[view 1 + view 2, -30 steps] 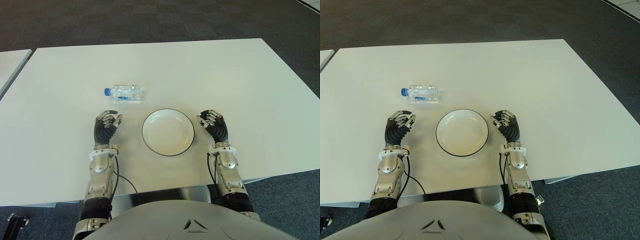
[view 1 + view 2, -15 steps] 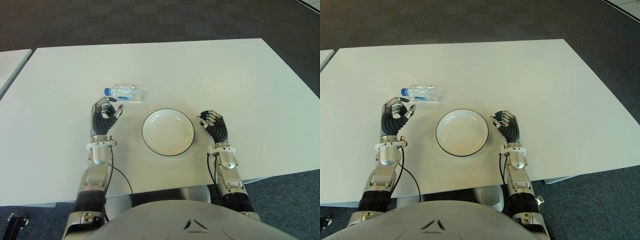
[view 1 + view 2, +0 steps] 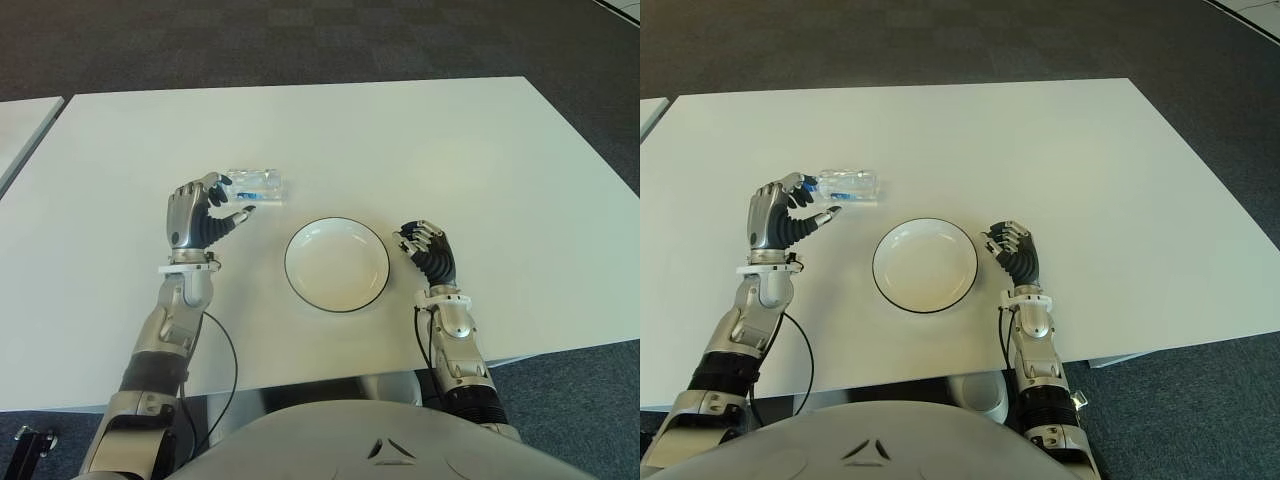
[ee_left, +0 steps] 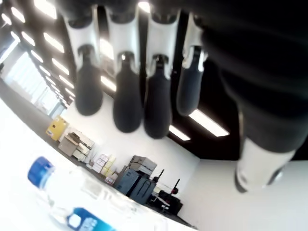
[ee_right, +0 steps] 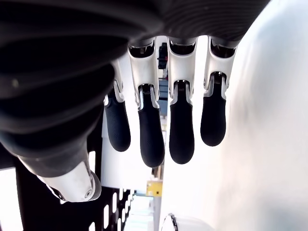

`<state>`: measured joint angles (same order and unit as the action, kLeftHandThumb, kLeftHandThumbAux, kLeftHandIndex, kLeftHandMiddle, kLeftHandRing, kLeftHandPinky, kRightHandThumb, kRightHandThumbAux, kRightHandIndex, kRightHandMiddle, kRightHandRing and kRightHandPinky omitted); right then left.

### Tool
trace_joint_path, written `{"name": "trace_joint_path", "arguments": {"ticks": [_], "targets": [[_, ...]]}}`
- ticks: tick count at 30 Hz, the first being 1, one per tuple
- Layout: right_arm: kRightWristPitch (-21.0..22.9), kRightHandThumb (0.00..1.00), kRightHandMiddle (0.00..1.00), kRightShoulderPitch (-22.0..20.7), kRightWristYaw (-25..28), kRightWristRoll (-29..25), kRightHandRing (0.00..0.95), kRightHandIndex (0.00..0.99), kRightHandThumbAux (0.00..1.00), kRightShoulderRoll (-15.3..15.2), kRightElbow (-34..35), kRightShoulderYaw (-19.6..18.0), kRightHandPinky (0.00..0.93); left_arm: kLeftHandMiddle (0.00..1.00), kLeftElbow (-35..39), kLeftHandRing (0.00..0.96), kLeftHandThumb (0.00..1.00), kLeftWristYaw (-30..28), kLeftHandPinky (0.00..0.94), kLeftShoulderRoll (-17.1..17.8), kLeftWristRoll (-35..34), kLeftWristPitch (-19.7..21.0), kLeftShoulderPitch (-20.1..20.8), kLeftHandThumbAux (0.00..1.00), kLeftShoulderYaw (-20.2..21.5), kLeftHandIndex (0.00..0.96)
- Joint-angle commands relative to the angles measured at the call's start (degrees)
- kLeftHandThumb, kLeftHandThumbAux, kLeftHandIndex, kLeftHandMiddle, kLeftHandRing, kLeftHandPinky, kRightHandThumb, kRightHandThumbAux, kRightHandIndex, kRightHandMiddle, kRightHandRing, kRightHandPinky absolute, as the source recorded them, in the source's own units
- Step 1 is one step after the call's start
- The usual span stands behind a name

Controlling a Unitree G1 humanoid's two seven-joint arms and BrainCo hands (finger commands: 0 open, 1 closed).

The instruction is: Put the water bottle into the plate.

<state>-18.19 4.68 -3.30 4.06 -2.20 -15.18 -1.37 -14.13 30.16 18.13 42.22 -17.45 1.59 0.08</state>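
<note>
Water bottle (image 3: 254,185): lying on side on table (image 3: 450,150), long axis running left-right, blue cap toward robot's left. Position: beyond and left of plate (image 3: 336,264), apart from it. Plate: white, dark rim, nothing inside.

Left hand (image 3: 198,212): raised at bottle's cap end, fingers (image 4: 127,101) spread and relaxed around empty space, thumb extended toward bottle; contact with bottle cannot be confirmed.

Right hand (image 3: 427,248): just right of plate, fingers (image 5: 182,134) loosely curled, holding nothing.
</note>
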Motion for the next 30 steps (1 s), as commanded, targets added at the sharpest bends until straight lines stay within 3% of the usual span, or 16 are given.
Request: {"name": "trace_joint_path", "arguments": {"ticks": [1,3,5,6,9,14,21,30], "targets": [[1.03,0.701,0.524,0.64,-0.08,-0.17,0.521,0.429,0.729,0.1,-0.24,-0.16,0.517,0.422,0.09,0.438,0.777,-1.34,0.462,2.96,2.64,2.39,1.78,0.692,-2.08,0.414],[1.04,0.701,0.522,0.62,-0.13,-0.1,0.521,0.428,0.729,0.08,-0.24,-0.16,0.518,0.336,-1.75,0.351,0.739,-1.29,0.387,4.12,2.84,2.53,3.3,0.701,-2.85,0.41],[1.07,0.7,0.521,0.62,-0.15,-0.08,0.521,0.428,0.73,0.09,-0.21,-0.15,0.52,0.245,-3.76,0.264,0.662,-0.83,0.306,4.88,2.82,2.38,4.66,0.637,-3.44,0.248],[1.08,0.7,0.521,0.62,-0.15,-0.08,0.521,0.428,0.73,0.09,-0.21,-0.15,0.52,0.232,-4.23,0.252,0.651,-0.64,0.295,5.11,2.74,2.36,4.98,0.628,-3.66,0.225],[1.14,0.701,0.522,0.6,-0.18,-0.1,0.522,0.428,0.73,0.15,-0.14,-0.12,0.521,0.13,-13.97,0.149,0.633,3.05,0.19,6.66,3.93,0.3,10.22,0.558,-6.08,0.11],[1.12,0.702,0.52,0.55,-0.21,-0.05,0.522,0.428,0.729,0.2,-0.08,-0.05,0.519,0.029,-26.29,0.034,0.631,7.57,0.046,8.18,5.48,-1.9,16.99,0.449,-9.78,0.024],[0.93,0.704,0.527,0.1,-0.36,0.06,0.525,0.429,0.729,0.17,-0.63,-0.08,0.522,0.001,-38.25,0.002,0.596,12.25,0.003,8.62,9.08,0.9,24.82,0.239,-15.97,0.001],[0.79,0.704,0.532,0.05,-0.28,-0.14,0.524,0.429,0.728,0.07,-0.72,-0.2,0.518,0.0,-46.88,0.0,0.553,13.05,0.0,8.16,9.48,2.9,31.5,0.146,-21.98,0.0]]}}
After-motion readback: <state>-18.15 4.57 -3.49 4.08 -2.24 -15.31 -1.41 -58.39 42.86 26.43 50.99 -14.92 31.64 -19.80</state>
